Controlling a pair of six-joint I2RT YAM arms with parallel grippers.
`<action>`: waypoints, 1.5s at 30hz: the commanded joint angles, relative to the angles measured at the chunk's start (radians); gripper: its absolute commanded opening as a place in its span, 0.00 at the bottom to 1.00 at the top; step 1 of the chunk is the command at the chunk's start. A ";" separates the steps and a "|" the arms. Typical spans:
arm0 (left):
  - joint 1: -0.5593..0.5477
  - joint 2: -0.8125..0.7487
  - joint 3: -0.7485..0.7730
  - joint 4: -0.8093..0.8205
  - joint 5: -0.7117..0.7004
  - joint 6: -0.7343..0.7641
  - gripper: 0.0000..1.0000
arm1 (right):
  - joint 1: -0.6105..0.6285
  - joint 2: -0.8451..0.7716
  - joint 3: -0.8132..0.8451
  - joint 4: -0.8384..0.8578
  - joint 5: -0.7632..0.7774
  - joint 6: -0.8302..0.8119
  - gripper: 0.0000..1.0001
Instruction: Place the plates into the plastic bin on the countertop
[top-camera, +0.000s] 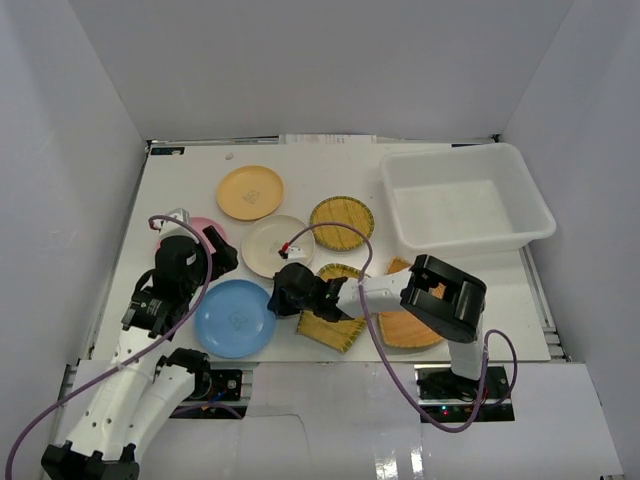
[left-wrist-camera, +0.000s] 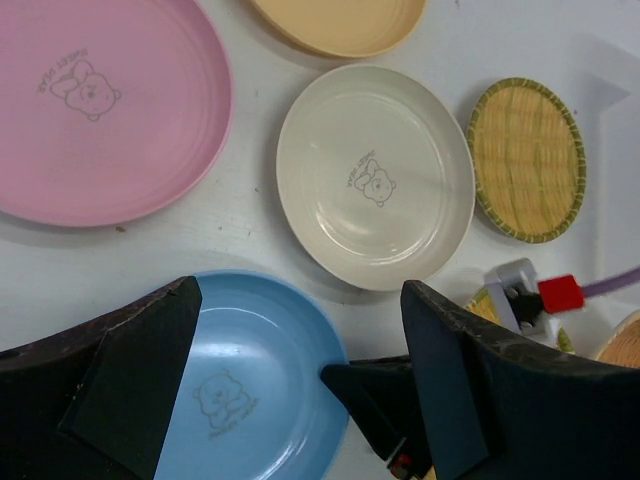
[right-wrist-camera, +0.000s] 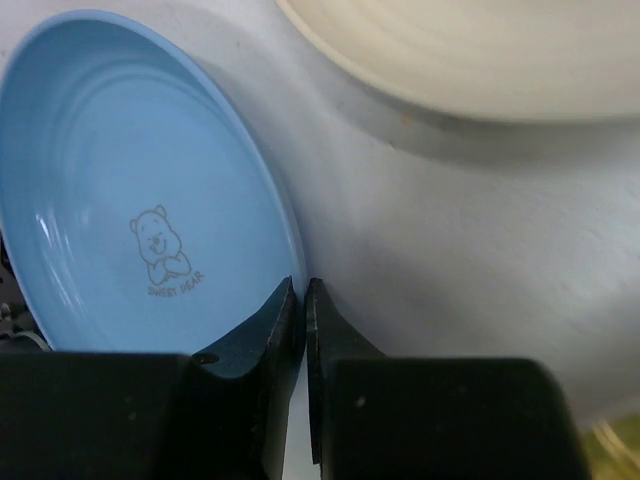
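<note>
Your right claw (right-wrist-camera: 305, 288) pinches the blue plate's (right-wrist-camera: 130, 200) rim on the worktop (right-wrist-camera: 470, 260); your left claw (left-wrist-camera: 300, 295) hangs spread wide nearby.

White, flat worktop (top-camera: 330, 155). Toward the far right, a translucent plastic bin (top-camera: 468, 241), standing upright. Left of it, near the far edge, an orange-yellow plate (top-camera: 250, 192). Just nearer, a cream plate (top-camera: 272, 245), with a round bamboo tray (top-camera: 341, 222) just beside it on the right. At the left, a pink plate (left-wrist-camera: 100, 110), largely covered from above. Near the front, a blue plate (top-camera: 232, 318), close to the cream one but not touching. To its right, a scoop-shaped tray (top-camera: 328, 332) and, just beside that, a fan-shaped tray (top-camera: 405, 328), both partly covered.
</note>
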 joint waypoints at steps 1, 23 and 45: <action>-0.005 0.052 -0.001 -0.027 0.003 -0.051 0.92 | 0.029 -0.141 -0.067 0.018 0.057 -0.001 0.10; -0.003 0.276 -0.131 0.263 0.079 -0.330 0.72 | -0.767 -1.014 -0.129 -0.350 0.451 -0.529 0.08; -0.048 0.704 -0.137 0.534 -0.025 -0.356 0.57 | -1.260 -0.625 -0.244 -0.261 0.031 -0.389 0.42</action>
